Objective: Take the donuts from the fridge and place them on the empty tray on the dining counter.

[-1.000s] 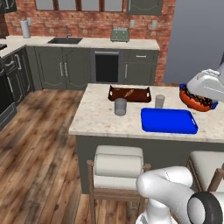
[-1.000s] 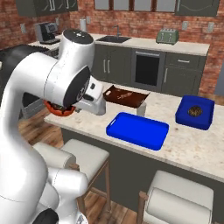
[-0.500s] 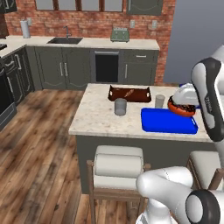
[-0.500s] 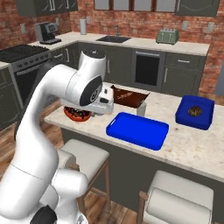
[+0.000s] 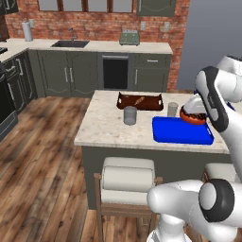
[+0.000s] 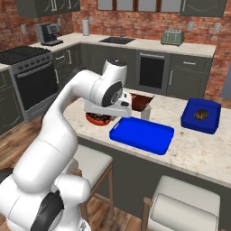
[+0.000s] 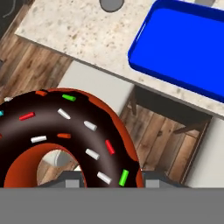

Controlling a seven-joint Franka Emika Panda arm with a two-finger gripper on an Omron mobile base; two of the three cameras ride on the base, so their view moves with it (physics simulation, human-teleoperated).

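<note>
My gripper [image 5: 194, 115] is shut on a chocolate-iced donut [image 5: 193, 117] with coloured sprinkles. It hangs in front of the dining counter [image 5: 104, 127], short of the bright blue tray [image 5: 182, 131]. From the other side, the gripper [image 6: 100, 116] and donut [image 6: 98, 119] sit just left of the tray [image 6: 142, 134]. In the hand view the donut [image 7: 65, 131] looms between the fingertips of the gripper [image 7: 109, 181], with the tray [image 7: 183, 48] up and to the right, nothing in it. The fridge is out of view.
A dark brown tray [image 5: 140, 101] and two grey cups [image 5: 130, 115] [image 5: 172, 109] stand on the counter behind the blue tray. A darker blue tray [image 6: 201, 115] holding a dark round item sits at the far right. White-cushioned stools [image 5: 127, 177] [image 6: 187, 207] line the near side.
The arm has swung in toward the counter and come lower, carrying the chocolate donut toward the blue tray's edge. The grip has not changed.
</note>
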